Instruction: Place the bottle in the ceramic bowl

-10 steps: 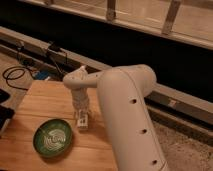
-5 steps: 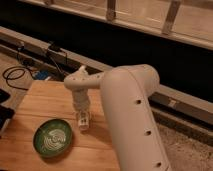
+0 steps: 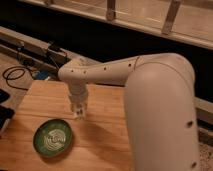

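The ceramic bowl is dark green with pale swirl lines inside and sits on the wooden table at the front left. My gripper hangs from the white arm and points down over the table, just behind and to the right of the bowl, apart from it. A small pale thing shows at the gripper's tip. I cannot tell whether it is the bottle. No other bottle is in view.
Black cables and a blue object lie on the floor behind the table's left end. A dark object sits at the left edge. A dark ledge and rail run along the back. The arm's big white body covers the right side.
The gripper has shifted slightly up and to the left. The bowl has not moved.
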Controlling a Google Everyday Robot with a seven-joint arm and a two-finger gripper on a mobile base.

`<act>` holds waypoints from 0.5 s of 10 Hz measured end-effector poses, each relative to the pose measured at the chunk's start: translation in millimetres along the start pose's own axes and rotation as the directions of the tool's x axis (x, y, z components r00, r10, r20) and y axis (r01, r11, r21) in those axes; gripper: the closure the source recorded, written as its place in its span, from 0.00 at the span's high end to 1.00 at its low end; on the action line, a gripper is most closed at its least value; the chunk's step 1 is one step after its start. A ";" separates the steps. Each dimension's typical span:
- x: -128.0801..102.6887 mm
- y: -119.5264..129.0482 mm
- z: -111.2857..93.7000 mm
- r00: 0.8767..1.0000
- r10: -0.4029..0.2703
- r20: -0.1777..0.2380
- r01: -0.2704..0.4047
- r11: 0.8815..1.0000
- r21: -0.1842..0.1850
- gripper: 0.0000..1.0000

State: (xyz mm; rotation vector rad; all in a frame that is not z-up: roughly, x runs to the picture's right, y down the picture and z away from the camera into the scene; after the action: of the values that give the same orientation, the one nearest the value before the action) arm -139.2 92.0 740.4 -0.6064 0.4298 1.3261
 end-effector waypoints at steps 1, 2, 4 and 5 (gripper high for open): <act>5.1 8.4 -14.2 0.999 -0.032 0.021 0.032 0.999 0.011 0.00; 10.4 14.0 -21.2 0.998 -0.055 0.024 0.055 0.998 0.023 0.00; 25.0 31.2 -26.0 0.992 -0.125 0.017 0.124 0.991 0.054 0.00; 31.3 38.7 -21.0 0.988 -0.156 0.008 0.156 0.986 0.065 0.00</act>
State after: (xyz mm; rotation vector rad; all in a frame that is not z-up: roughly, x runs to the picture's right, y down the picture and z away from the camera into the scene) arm -169.8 107.5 698.6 -0.5667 0.4044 1.1622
